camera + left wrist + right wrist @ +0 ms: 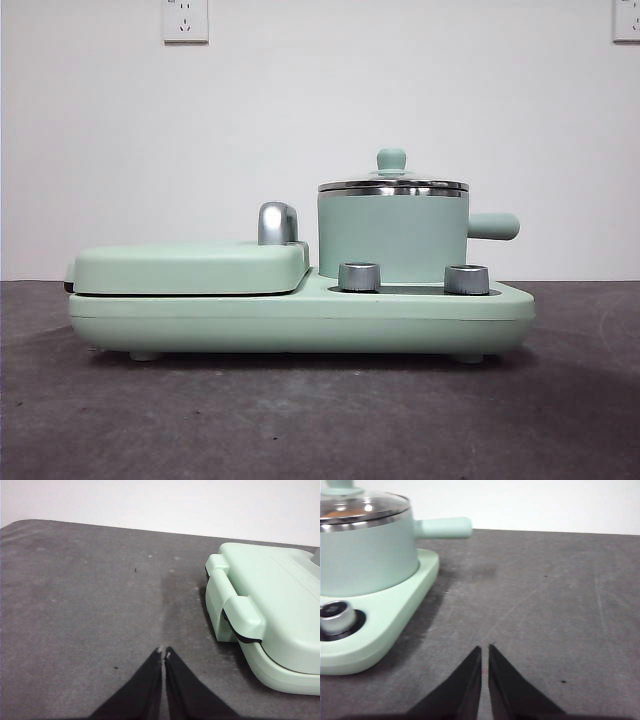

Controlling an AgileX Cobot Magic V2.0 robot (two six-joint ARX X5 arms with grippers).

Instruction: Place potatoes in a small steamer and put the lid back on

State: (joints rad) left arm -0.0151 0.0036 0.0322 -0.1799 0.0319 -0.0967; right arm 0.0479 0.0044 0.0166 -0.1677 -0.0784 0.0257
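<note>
Resting lid (392, 182) capping small steamer (392, 236), left gripper (164, 653) and right gripper (485, 650) clenched empty, well apart.

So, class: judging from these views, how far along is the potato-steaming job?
The lid sits on the small steamer. Through the glass something tan shows, but whether it is the potato is unclear. Nothing is in hand: left hand and right hand are shut, empty, beside the appliance.

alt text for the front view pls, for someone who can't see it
A mint-green cooking appliance sits on a dark table: a small steamer pot with its glass lid on stands at the right, a flat closed griddle cover at the left, two silver dials in front. No gripper shows in this view.
</note>
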